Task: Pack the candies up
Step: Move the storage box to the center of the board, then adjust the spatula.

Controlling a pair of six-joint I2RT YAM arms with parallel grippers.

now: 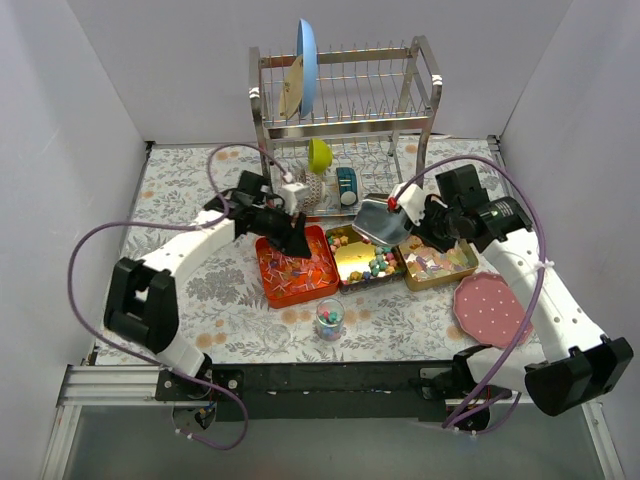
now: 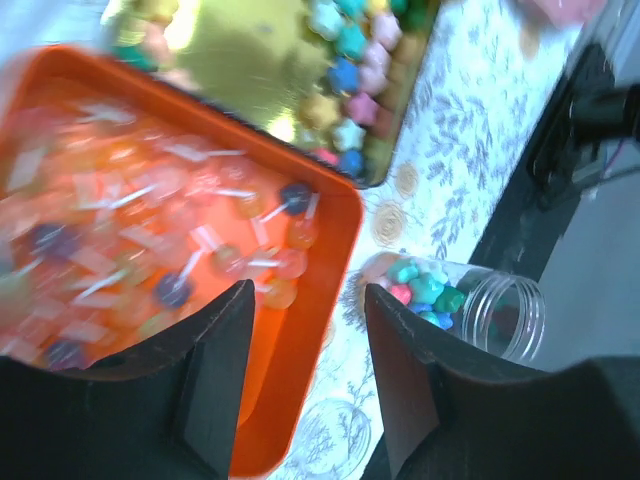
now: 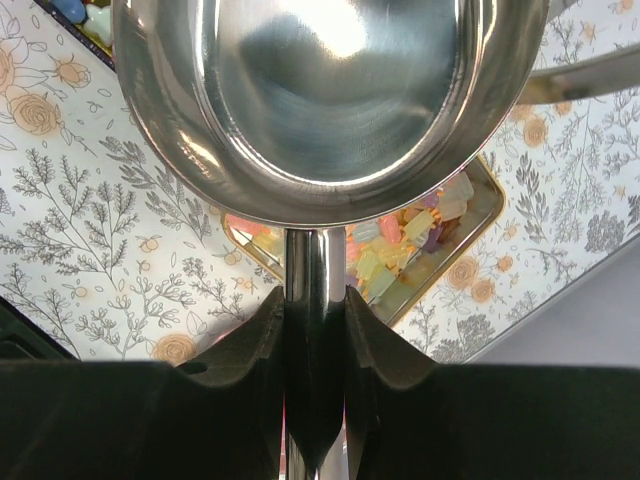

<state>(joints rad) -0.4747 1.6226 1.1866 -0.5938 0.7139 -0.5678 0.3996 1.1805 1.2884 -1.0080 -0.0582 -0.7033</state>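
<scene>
Floral-print table (image 1: 230,290), dish rack (image 1: 400,100) standing at 12 o'clock. Mid-table in a row: orange tray (image 2: 285,380) toward 9, gold tray (image 1: 352,252) centre, second gold tray (image 1: 440,280) toward 3. Small clear jar (image 1: 329,318) at 6, pink dotted plate (image 1: 490,308) at 4.

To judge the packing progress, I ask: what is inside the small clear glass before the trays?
The glass holds some small candies, pink, green and blue, near its bottom; the upper part is empty. Any beneath those are covered.

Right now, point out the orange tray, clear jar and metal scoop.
orange tray (image 2: 318,300), left wrist view, side wall
clear jar (image 2: 512,316), left wrist view, neck
metal scoop (image 3: 330,95), right wrist view, bowl
</scene>
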